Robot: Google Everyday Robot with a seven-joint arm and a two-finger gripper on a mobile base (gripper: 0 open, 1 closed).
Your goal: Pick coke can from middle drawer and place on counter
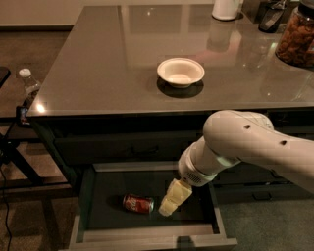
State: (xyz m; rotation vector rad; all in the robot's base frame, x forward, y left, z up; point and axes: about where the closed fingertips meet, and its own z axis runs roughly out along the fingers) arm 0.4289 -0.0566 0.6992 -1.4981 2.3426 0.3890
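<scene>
The drawer (pixel 105 193) is pulled out from under the counter (pixel 117 59). It is dark inside with a pale rim.

The can (pixel 138 203) is in the drawer. It is red and it lies on its side on the dark bottom, a bit left of the middle. Its silver end points to the right.

The arm (pixel 245 142) is big and white. It comes in from the right and bends down into the drawer. The gripper (pixel 167 207) is pale yellow and sits at the end of the arm. It is tilted, with its tip down and to the left. The tip is low in the drawer, just beside the right end of the can. I cannot tell if it touches the can. I cannot tell if the gripper is open or closed. The can is not lifted.

The counter is wide, dark grey and shiny. A white bowl (pixel 180 72) sits on it near the middle, well apart from the can. At the far edge stands a white thing (pixel 226 8). In the far right corner is a jar (pixel 297 34) with brown stuff inside.

A clear bottle (pixel 29 84) with a white cap stands to the left of the counter, lower down and off it.
</scene>
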